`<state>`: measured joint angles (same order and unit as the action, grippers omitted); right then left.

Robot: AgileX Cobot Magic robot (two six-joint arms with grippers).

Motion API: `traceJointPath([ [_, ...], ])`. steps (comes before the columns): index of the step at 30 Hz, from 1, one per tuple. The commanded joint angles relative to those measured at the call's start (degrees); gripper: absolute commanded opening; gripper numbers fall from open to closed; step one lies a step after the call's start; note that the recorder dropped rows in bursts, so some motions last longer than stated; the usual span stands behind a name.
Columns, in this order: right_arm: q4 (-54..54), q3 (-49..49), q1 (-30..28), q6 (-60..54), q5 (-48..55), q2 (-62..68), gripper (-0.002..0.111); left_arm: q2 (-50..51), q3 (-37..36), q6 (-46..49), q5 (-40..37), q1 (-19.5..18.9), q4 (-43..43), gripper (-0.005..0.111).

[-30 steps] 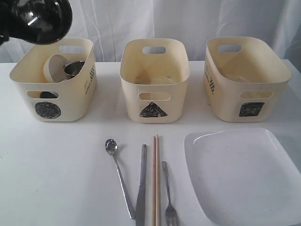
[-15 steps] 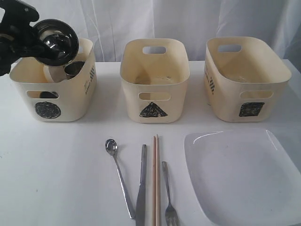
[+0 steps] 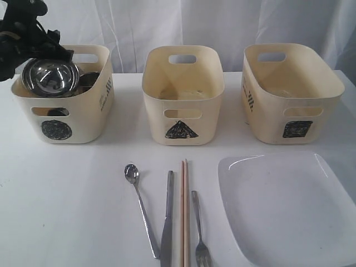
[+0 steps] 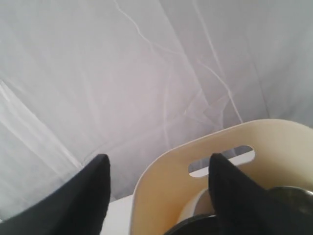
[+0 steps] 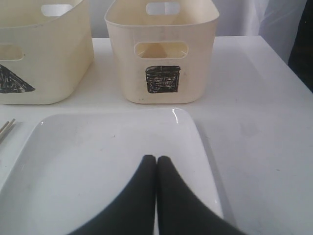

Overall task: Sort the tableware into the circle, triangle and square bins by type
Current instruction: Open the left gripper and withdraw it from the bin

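Bowl [image 3: 50, 77] lies in the circle bin [image 3: 83, 118], apparently free of the gaping left gripper [image 4: 159, 156]; cutlery [image 3: 167, 217], chopsticks [image 3: 184, 211] and plate [image 3: 283, 206] await sorting; right gripper [image 5: 156, 157] closed, empty.

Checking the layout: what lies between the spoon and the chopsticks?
Just the knife, lying lengthwise between spoon and chopsticks; the exterior view shows it.

A tilted steel bowl [image 3: 50, 78] blocks the mouth of the circle bin [image 3: 83, 119], seemingly atop other pieces [image 3: 89, 80]. The triangle bin [image 3: 156, 105] and square bin [image 3: 267, 111] gape open; bare table [image 3: 67, 194] strips separate the tubs.
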<state>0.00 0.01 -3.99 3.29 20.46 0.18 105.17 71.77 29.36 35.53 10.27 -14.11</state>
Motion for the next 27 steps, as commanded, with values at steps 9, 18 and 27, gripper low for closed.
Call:
traceJointPath([
  [9,0.00,-0.01,0.26,-0.52,-0.83,-0.18,0.000,-16.05,0.26,-1.50,-37.90,0.14,-0.15,0.066],
  [18,0.00,-0.01,0.26,-0.52,-0.83,-0.18,0.000,-19.90,-0.61,-9.18,-61.66,0.14,-2.15,0.006],
  [27,0.00,-0.01,0.26,-0.52,-0.83,-0.18,0.000,-27.69,-0.61,-19.09,-62.05,0.14,-0.05,0.000],
])
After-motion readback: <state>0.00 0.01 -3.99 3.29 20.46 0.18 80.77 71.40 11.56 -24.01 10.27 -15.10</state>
